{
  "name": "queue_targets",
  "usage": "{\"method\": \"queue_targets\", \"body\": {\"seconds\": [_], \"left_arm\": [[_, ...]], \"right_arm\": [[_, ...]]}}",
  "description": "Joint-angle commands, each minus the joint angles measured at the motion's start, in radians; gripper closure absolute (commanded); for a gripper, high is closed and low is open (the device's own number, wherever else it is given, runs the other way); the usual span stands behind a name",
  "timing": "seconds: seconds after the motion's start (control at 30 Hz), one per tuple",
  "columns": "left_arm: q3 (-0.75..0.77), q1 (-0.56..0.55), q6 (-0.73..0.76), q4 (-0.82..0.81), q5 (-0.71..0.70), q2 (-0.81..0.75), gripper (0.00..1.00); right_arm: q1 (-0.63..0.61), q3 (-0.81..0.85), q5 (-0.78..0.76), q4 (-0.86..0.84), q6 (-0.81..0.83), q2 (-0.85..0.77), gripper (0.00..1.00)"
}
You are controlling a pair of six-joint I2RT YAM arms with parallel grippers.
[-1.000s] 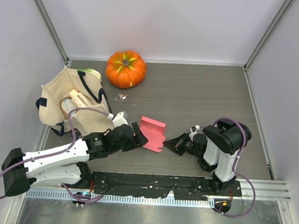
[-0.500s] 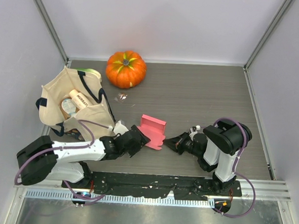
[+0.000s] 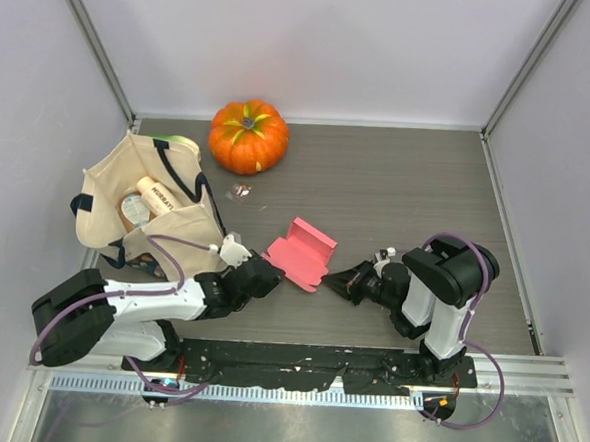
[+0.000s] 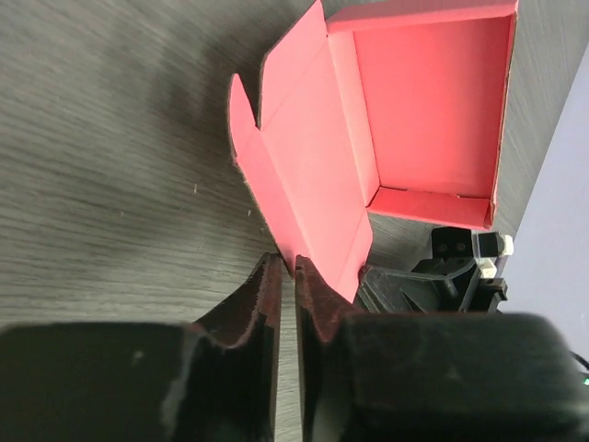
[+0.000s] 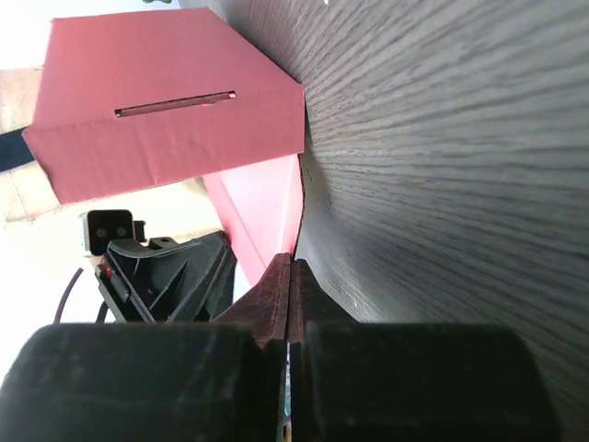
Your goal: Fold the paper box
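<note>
Evidently dealing with a light, thin paper box (image 3: pixel 298 249): stiff only along its creases, floppy across the loose flaps, quick to dent or tear under a hard pinch, likely to slide on the smooth desk (image 3: pixel 407 188) when pushed. Best taken by a flap edge or a raised wall, close to a crease, never by the middle of a panel.

Sits on the desk between the two pairs of fingers, partly formed, with a shallow tray on the side away from the left fingers (image 4: pixel 258 304) and an open lid flap toward them.

As for the left fingers: all but closed, only a narrow slit between, seemingly nipping the near edge of that flap. As for the right fingers (image 5: pixel 273 295): pressed fully together, tips right at the box's edge on the opposite side; cannot tell whether any paper is caught there.

Counting up:
- one paper box
- one pumpkin (image 3: pixel 248 136), well beyond the left fingers
- one tote bag (image 3: pixel 141 207), off to the outer side of the left fingers, with at least two containers showing in its mouth
- one tiny scrap (image 3: pixel 242 191) on the desk between box and pumpkin, too small to name
- two pairs of fingers
</note>
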State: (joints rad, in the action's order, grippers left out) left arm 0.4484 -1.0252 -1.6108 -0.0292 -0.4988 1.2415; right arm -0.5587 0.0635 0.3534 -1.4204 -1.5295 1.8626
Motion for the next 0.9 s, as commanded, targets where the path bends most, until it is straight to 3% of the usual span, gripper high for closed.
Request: {"method": "queue_targets", "body": {"seconds": [0.0,0.13,0.27,0.37,0.4,0.43,0.5,0.57,0.6,0.7,0.87], "left_arm": [[0.019,0.007,0.144,0.018,-0.099,-0.062,0.92],[0.124,0.007,0.299,0.221,-0.113,-0.096,1.0],[0.292,0.007,0.498,0.417,-0.116,-0.077,1.0],[0.372,0.008,0.613,0.528,-0.133,-0.059,1.0],[0.383,0.01,0.638,0.541,-0.132,-0.059,1.0],[0.391,0.011,0.663,0.543,-0.109,-0.059,1.0],[0.395,0.011,0.686,0.526,-0.071,-0.086,1.0],[0.359,0.014,0.649,0.497,-0.011,-0.115,0.95],[0.343,0.014,0.635,0.468,0.005,-0.144,0.85],[0.291,0.016,0.605,0.419,0.051,-0.186,0.74],[0.219,0.017,0.632,0.35,0.1,-0.246,0.59]], "right_arm": [[0.006,-0.05,0.028,-0.249,-0.031,-0.017,0.92],[0.008,-0.054,0.099,-0.154,0.064,-0.08,0.54],[0.008,-0.062,0.11,0.146,0.213,-0.268,0.41],[0.006,0.001,0.066,0.618,0.398,-0.556,0.38],[0.008,0.074,-0.003,0.92,0.502,-0.635,0.36],[0.006,0.113,-0.049,1.063,0.558,-0.795,0.29],[0.009,0.214,-0.132,1.347,0.633,-0.909,0.25],[0.01,0.268,-0.203,1.47,0.747,-0.976,0.21],[0.008,0.304,-0.196,1.511,0.799,-0.974,0.21],[-0.035,0.392,-0.175,1.583,1.003,-0.935,0.21],[-0.28,0.565,-0.531,1.637,1.198,-0.848,0.14]]}}
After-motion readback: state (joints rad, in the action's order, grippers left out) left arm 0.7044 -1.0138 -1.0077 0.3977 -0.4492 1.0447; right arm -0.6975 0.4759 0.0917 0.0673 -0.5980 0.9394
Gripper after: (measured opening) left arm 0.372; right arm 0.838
